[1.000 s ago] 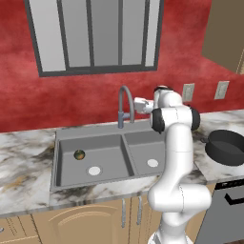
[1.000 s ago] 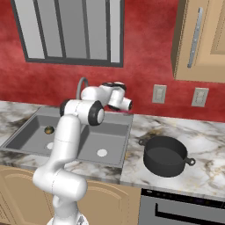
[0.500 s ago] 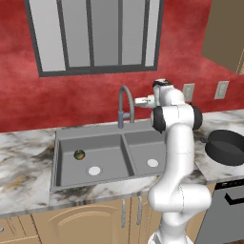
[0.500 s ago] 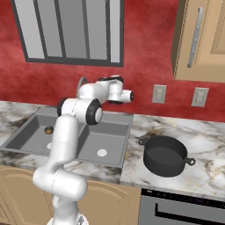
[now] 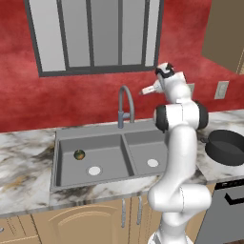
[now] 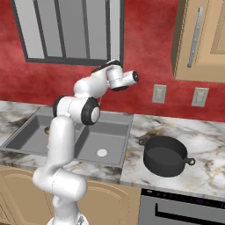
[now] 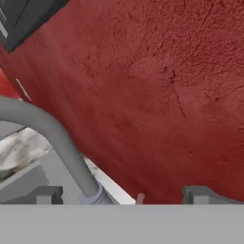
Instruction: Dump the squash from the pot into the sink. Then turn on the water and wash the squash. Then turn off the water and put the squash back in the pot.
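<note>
The squash [image 5: 79, 154], a small dark green and orange ball, lies in the left basin of the grey sink [image 5: 110, 163], beside that basin's white drain. My gripper [image 5: 145, 90] hangs high over the sink's back edge, just right of the top of the gooseneck faucet [image 5: 125, 102], pointing toward the red wall. In the hand view its fingertips [image 7: 47, 194] stand wide apart and open, nothing between them, with the faucet's curved neck [image 7: 52, 133] running past on the left. The black pot [image 6: 165, 154] sits on the counter right of the sink [image 6: 110, 132].
A red wall with a window runs behind the sink. Wall outlets [image 6: 159, 93] sit above the counter on the right, with a wooden cabinet [image 6: 202, 39] over them. An oven front [image 6: 184, 206] lies below the pot. Marble counter [image 5: 24, 171] extends left of the sink.
The hand has risen from beside the faucet to above its top and turned closer to the wall. The jaws stayed open. Squash and pot have not moved.
</note>
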